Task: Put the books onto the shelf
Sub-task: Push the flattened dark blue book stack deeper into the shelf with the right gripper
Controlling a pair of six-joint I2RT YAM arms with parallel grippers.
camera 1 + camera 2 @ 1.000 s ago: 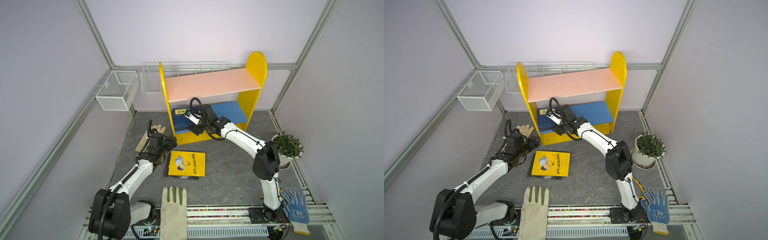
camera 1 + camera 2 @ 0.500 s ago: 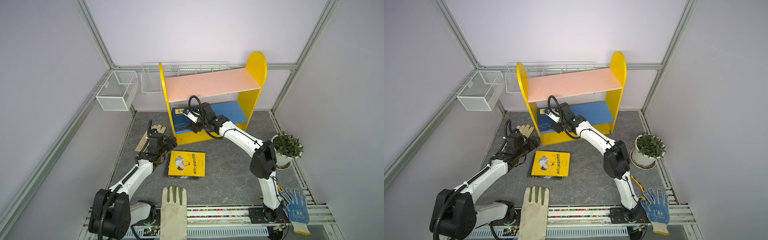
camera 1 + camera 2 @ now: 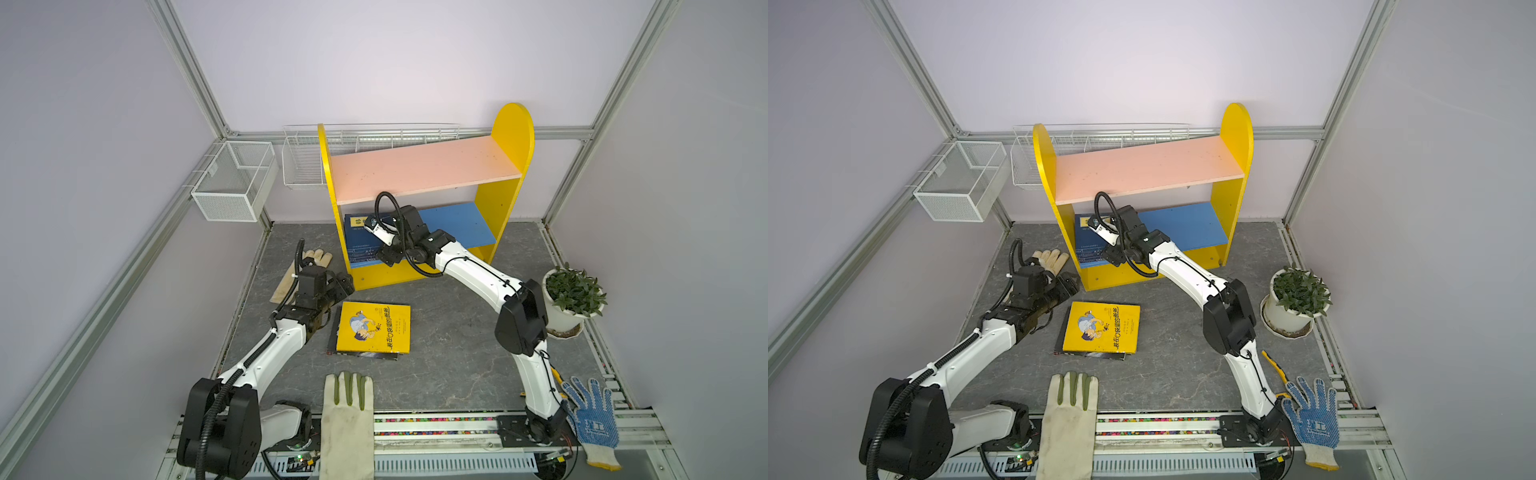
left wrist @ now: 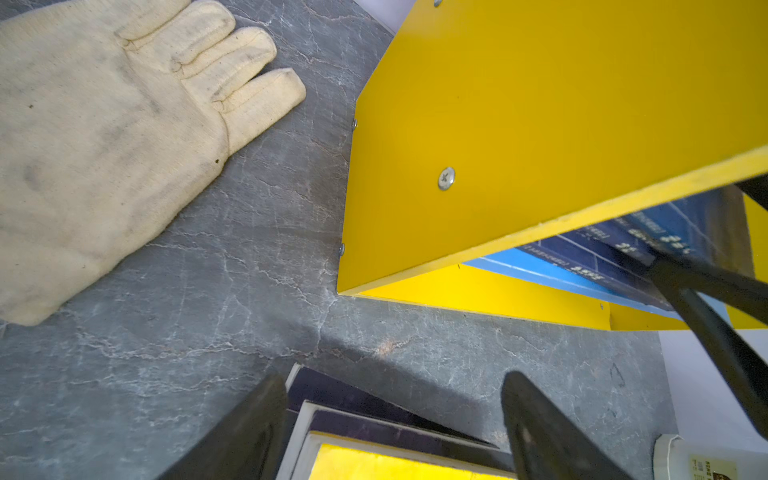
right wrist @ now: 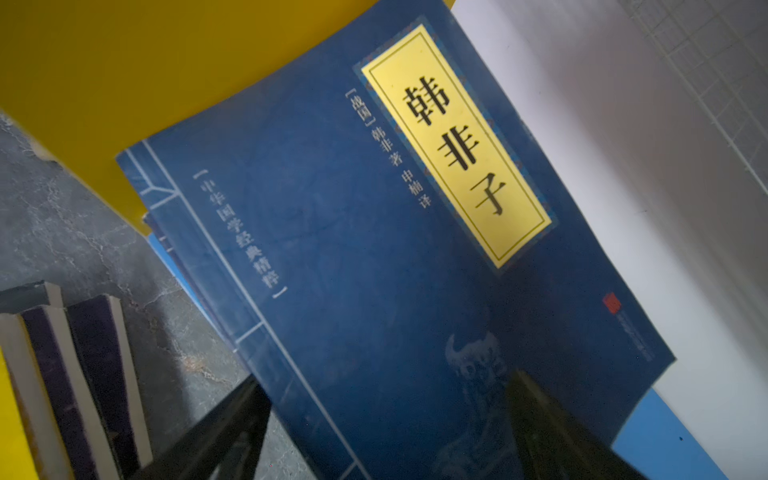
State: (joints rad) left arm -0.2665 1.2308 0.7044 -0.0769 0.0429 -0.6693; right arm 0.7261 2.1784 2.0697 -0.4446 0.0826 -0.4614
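Right wrist view: our right fingers [image 5: 544,424] gape empty over the navy book [image 5: 353,270] on the shelf [image 5: 124,83]. Left wrist view: our left fingers [image 4: 249,432], released, overhang the yellow book [image 4: 395,463] on the desk [image 4: 208,311]. In both top views our right arm [image 3: 469,266] has crept leftward; navy book looks shelved.

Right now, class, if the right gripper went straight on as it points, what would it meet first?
Likely the navy book on the blue lower board; the right gripper, jaws open, faces its cover, depth unclear.

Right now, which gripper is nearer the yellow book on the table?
Left. The left gripper hovers open at the yellow book's corner; the right gripper is away at the shelf, over the blue book.
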